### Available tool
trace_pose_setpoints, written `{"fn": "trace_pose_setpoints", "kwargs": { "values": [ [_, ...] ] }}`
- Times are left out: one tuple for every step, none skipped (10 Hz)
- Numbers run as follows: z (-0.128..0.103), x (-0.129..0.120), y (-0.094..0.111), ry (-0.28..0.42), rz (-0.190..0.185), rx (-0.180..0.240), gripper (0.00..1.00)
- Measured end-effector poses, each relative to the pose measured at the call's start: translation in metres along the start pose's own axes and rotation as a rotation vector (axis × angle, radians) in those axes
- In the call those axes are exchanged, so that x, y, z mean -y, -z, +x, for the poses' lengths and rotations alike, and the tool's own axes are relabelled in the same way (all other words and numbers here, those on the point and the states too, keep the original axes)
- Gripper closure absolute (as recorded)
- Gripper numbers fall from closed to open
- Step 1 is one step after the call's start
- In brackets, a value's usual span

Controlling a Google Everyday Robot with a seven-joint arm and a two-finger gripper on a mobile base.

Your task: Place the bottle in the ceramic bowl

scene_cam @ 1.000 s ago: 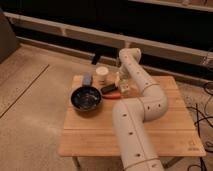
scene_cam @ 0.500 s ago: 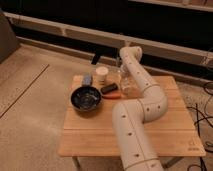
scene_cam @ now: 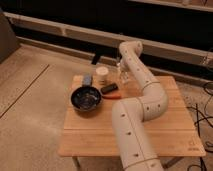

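Black, glossy, round ceramic bowl on left of wooden tabletop, no bottle inside. Small whitish see-through bottle near far edge, well apart from bowl. Claw right at bottle; jaws shut, hold impossible to tell. Judged early: carry and drop-in both left.

From my end, the gripper is only a smudge under the far bend of the thick cream segmented arm, at the table's back edge. I cannot separate it from the small whitish, partly see-through bottle just below, nor tell whether they touch. The arm runs off the bottom edge and hides a strip of the light wooden table. The small bluish object behind the glossy black ceramic bowl is too blurred to name, as is the dark shape beyond the table.
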Motion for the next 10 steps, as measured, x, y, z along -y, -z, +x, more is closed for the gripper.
{"fn": "trace_pose_setpoints", "kwargs": {
  "values": [
    [-0.004,0.006,0.008,-0.019,0.019,0.01,1.0],
    [-0.007,0.01,0.017,-0.035,0.027,0.02,1.0],
    [-0.01,0.012,0.027,-0.046,0.028,0.031,1.0],
    [-0.015,0.007,0.04,-0.052,0.008,0.043,1.0],
    [-0.018,0.002,0.051,-0.058,-0.027,0.054,1.0],
    [-0.02,0.001,0.068,-0.061,-0.059,0.071,1.0],
    [-0.019,0.001,0.086,-0.063,-0.096,0.092,1.0],
    [-0.015,0.002,0.098,-0.06,-0.112,0.105,1.0],
    [-0.005,0.002,0.106,-0.052,-0.117,0.113,1.0],
    [0.008,0.001,0.11,-0.044,-0.114,0.12,1.0]
  ]
}}
